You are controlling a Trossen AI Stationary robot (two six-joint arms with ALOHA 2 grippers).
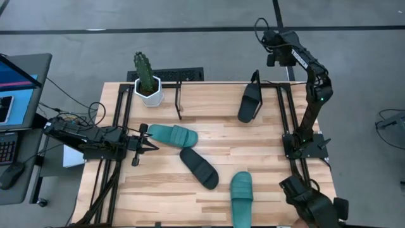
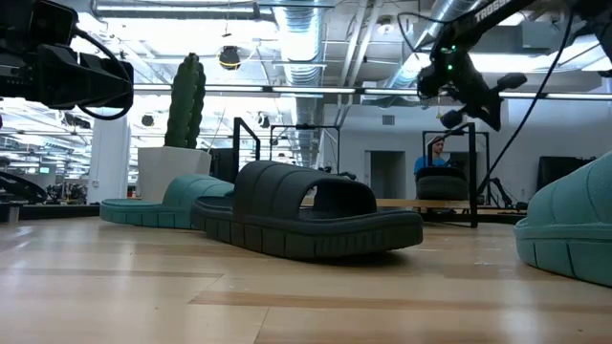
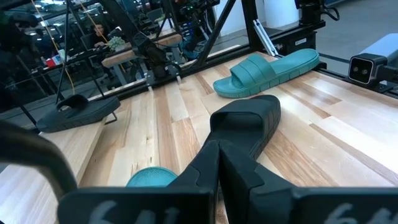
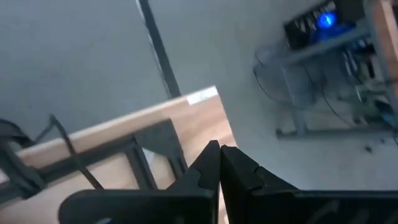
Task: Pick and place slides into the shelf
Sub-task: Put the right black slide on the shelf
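A teal slide (image 1: 172,134) lies at the table's left, a black slide (image 1: 198,166) in the middle, and a second teal slide (image 1: 241,197) at the near edge. Another black slide (image 1: 250,100) rests tilted at the right end of the shelf (image 1: 180,100) along the far edge. My left gripper (image 1: 152,145) is shut and hovers well above the table near the left teal slide's heel, touching nothing; its wrist view shows the fingers (image 3: 217,152) closed. My right gripper (image 1: 269,39) is shut and raised over the table's far right corner, holding nothing (image 4: 219,149).
A cactus in a white pot (image 1: 147,82) stands at the far left beside the shelf. Black mounting rails (image 1: 120,120) run along both table sides. A laptop (image 1: 16,88) sits off the left edge. A person (image 2: 435,158) stands in the room beyond.
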